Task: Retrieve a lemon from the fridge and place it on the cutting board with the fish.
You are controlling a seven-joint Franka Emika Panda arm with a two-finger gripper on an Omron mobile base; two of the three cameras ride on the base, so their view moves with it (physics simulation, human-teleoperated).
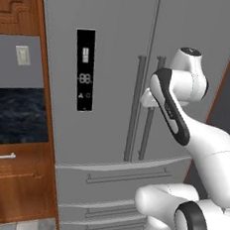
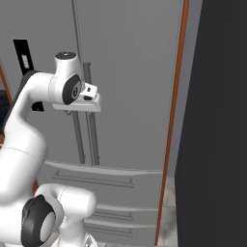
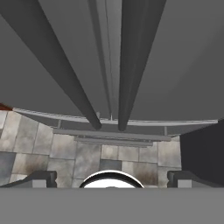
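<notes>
The fridge [image 1: 117, 62] was shut, so the lemon inside could not be seen, and the gripper [image 3: 111, 177] hung right by the two long handles [image 1: 142, 107] with its jaws wide apart, probably ready to grab one.

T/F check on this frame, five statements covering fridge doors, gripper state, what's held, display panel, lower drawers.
1. Both upper doors of the fridge are shut. True.
2. The gripper is shut. False: its fingertips stand wide apart, open.
3. The gripper holds a lemon. False: nothing lies between the fingertips; it sits in front of the two vertical bar handles at the door seam.
4. The black display panel is on the left door. True.
5. A lower drawer is pulled out. False: the drawers sit flush and closed.
</notes>
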